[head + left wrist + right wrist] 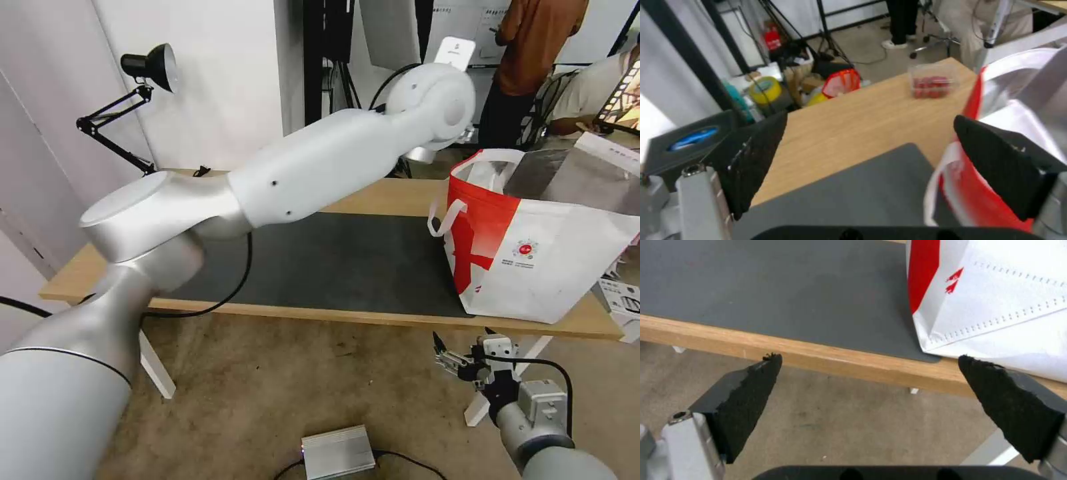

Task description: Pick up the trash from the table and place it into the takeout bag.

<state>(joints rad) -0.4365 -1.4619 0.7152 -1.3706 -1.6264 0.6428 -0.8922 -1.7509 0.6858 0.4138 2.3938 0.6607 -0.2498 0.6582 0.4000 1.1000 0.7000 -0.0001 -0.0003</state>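
Observation:
A clear clamshell box of red fruit (pixel 931 81), a piece of the trash, sits near the table's far corner, beyond my left gripper (pixel 870 117). That gripper is open and empty above the wood table (pixel 853 123), beside the takeout bag's red side (pixel 971 100). In the head view my left arm (pixel 320 167) reaches across the table toward the white-and-red takeout bag (pixel 533 253), which stands open at the right end. My right gripper (pixel 462 343) hangs open and empty just in front of the table's front edge (pixel 818 355), near the bag's lower corner (pixel 996 306).
A dark grey mat (pixel 333 267) covers the table's middle. A black desk lamp (pixel 150 67) stands at the back left, and a black box (pixel 689 143) lies off to one side. A grey metal box (pixel 337 453) and cables lie on the floor. White table legs (pixel 157 370) stand below.

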